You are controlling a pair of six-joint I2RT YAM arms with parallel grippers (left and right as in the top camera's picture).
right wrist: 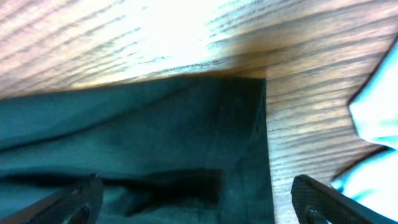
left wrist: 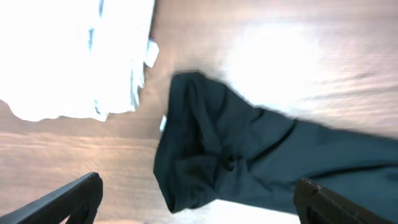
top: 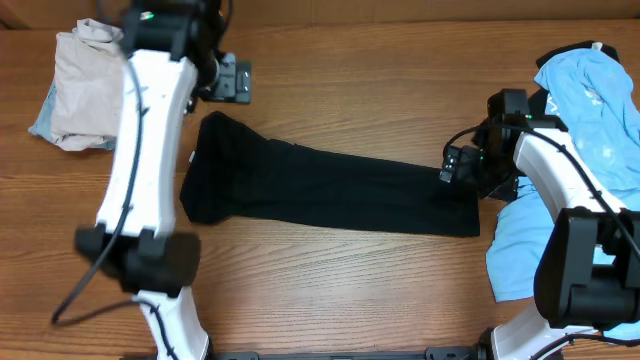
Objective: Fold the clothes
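The black T-shirt (top: pixel 320 185) lies folded into a long narrow band across the middle of the table, running from upper left to lower right. My left gripper (top: pixel 232 82) is open and empty above the table, just beyond the shirt's left end (left wrist: pixel 211 149). My right gripper (top: pixel 458 165) is open and empty, low over the shirt's right end (right wrist: pixel 186 143). A fold edge of the shirt shows between its fingers.
A cream-beige garment (top: pixel 85 85) is bunched at the back left and shows bright white in the left wrist view (left wrist: pixel 68 56). Light blue shirts (top: pixel 585 110) lie heaped along the right edge under my right arm and show in the right wrist view (right wrist: pixel 376 118).
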